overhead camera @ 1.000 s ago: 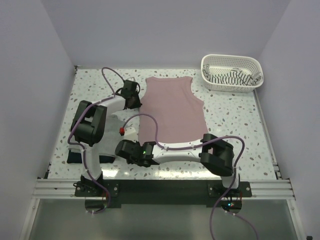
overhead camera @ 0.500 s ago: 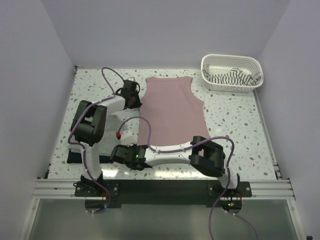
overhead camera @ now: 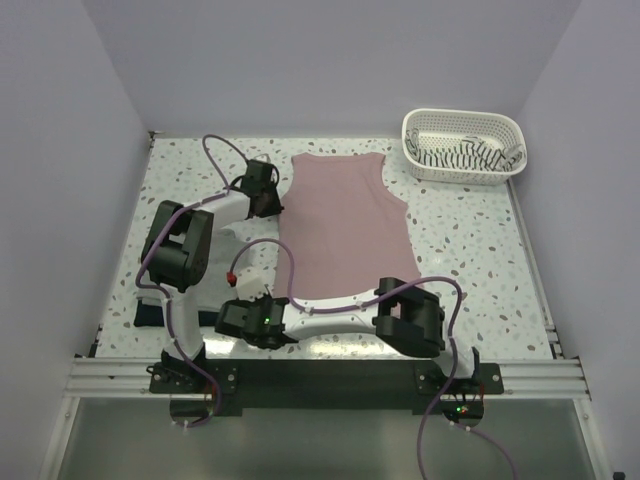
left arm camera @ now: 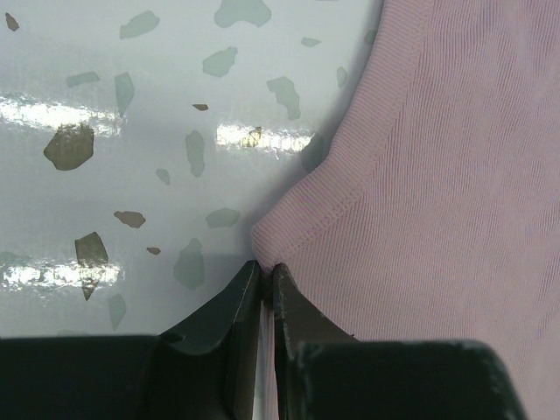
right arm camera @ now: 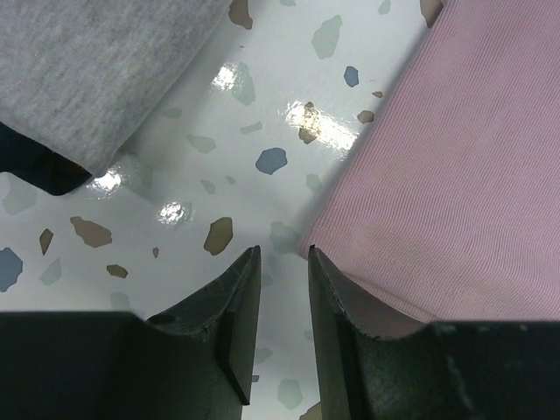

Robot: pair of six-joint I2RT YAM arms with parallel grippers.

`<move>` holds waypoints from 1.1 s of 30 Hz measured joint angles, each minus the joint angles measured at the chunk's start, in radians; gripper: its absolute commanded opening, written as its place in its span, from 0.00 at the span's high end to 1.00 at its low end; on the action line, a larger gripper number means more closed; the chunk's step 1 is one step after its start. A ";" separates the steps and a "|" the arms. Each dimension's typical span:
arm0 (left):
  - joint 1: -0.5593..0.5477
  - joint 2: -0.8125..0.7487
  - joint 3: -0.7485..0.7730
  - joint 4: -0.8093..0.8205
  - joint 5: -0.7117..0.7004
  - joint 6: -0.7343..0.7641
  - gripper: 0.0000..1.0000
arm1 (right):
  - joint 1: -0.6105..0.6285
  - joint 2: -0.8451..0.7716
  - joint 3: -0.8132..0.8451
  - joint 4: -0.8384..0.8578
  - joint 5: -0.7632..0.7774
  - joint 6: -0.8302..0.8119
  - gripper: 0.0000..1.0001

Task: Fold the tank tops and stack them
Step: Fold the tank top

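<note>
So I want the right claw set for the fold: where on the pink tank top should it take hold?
Probably the hem corner of the pink tank top, approached from the bare table beside it. The cloth lies flat, that corner is free, and the right claw is open at it; the left claw pinches another corner.

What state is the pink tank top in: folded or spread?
Spread: the pink tank top lies flat, neckline and hem both showing, no fold.

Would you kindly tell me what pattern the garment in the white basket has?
The garment is black-and-white striped, best seen in the top external view.
</note>
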 measured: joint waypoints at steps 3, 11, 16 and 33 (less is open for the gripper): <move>0.000 0.000 0.000 0.000 0.002 0.000 0.86 | 0.002 0.002 0.005 -0.009 0.008 0.000 0.67; 0.004 0.000 0.000 0.000 0.008 0.000 0.86 | 0.002 0.057 0.042 -0.041 0.024 0.000 0.67; 0.004 0.000 0.000 0.000 0.007 0.000 0.86 | 0.002 0.085 0.062 -0.055 0.029 -0.002 0.69; 0.006 -0.014 -0.038 0.046 0.007 -0.021 0.92 | 0.002 0.009 -0.048 -0.013 -0.013 -0.027 1.00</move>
